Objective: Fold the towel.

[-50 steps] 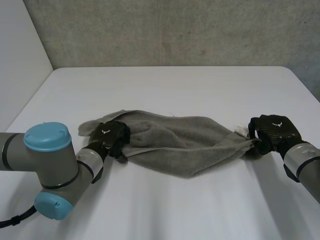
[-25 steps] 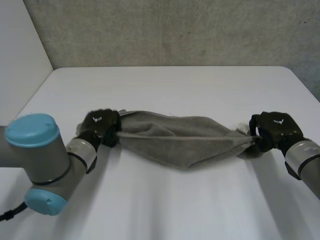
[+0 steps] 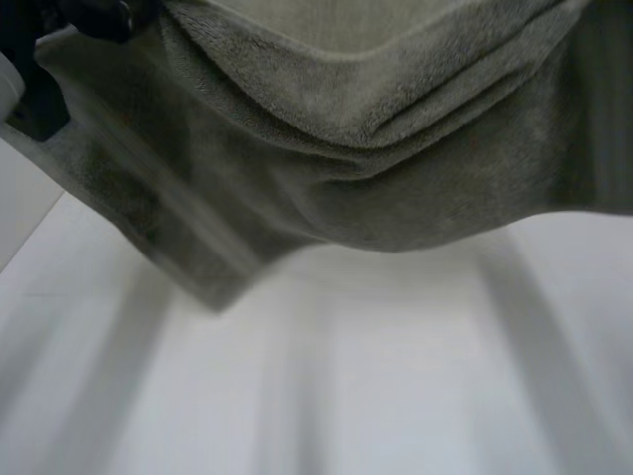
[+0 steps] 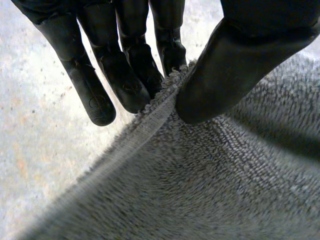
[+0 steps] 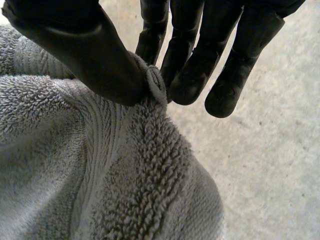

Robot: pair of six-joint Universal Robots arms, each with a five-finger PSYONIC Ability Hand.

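**Towel lifted off the counter, pinched at both ends**

From my station, the towel (image 3: 376,178) hangs in the air close to the head camera. It sags in a broad curve with soft folds running across it. Its lowest edge is well above the white counter (image 3: 396,386), which shows bare and pale beneath it.

In the left wrist view, my left hand (image 4: 120,70) is grasping the towel. The thumb (image 4: 235,65) presses the hemmed edge against the tips of the nearly straight fingers. The cloth falls away from that pinch in a taut sheet, with the hem running off diagonally. Behind the fingers I see a grey speckled surface (image 4: 40,150).

In the right wrist view, my right hand (image 5: 192,60) is also clamped on the towel. The thumb (image 5: 85,50) squeezes a small rolled bit of the edge against the fingers. The ribbed border and the looped pile bunch up just under that pinch and hang down from it. I can't tell whether this is a corner or only a point along the edge.

Half a second ago the towel lay rumpled on the counter between the two hands, one at each end. Since then both hands have carried it up, and it no longer touches the counter.
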